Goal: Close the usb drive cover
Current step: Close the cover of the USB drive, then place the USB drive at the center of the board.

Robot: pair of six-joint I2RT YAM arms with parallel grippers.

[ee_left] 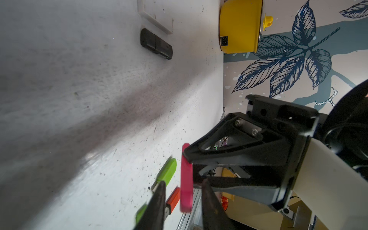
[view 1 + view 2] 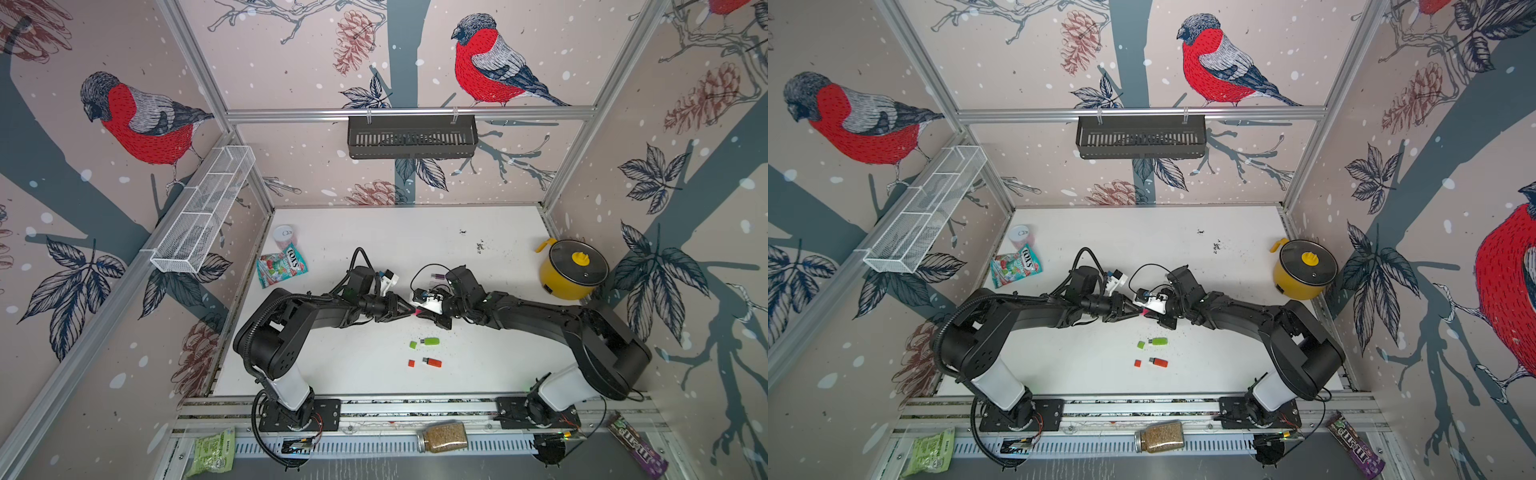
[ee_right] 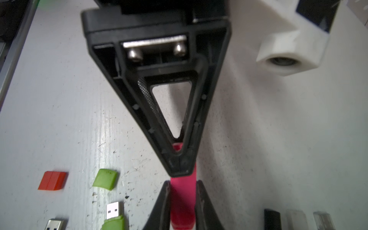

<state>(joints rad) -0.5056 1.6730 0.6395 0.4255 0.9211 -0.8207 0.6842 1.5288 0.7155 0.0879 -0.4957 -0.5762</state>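
A pink usb drive (image 2: 417, 311) hangs above the middle of the white table (image 2: 478, 365), between the two arms. My right gripper (image 3: 183, 183) is shut on it; the pink body (image 3: 182, 203) fills the gap between its fingers. My left gripper (image 1: 184, 182) faces it from the opposite side and is open. Its two fingers stand apart on either side of the drive's free end (image 1: 186, 179), with gaps showing. No metal plug shows on the pink drive, and I see no separate pink cover. In both top views the two grippers meet tip to tip (image 2: 1144, 311).
Under the grippers lie a green drive (image 2: 431, 341) with its loose cap (image 2: 413, 344), and an orange drive (image 2: 433, 362) with its loose cap (image 2: 411, 363). A black capped drive (image 1: 156, 43) lies farther back. A yellow pot (image 2: 571, 270) stands at the right, a candy bag (image 2: 280, 266) at the left.
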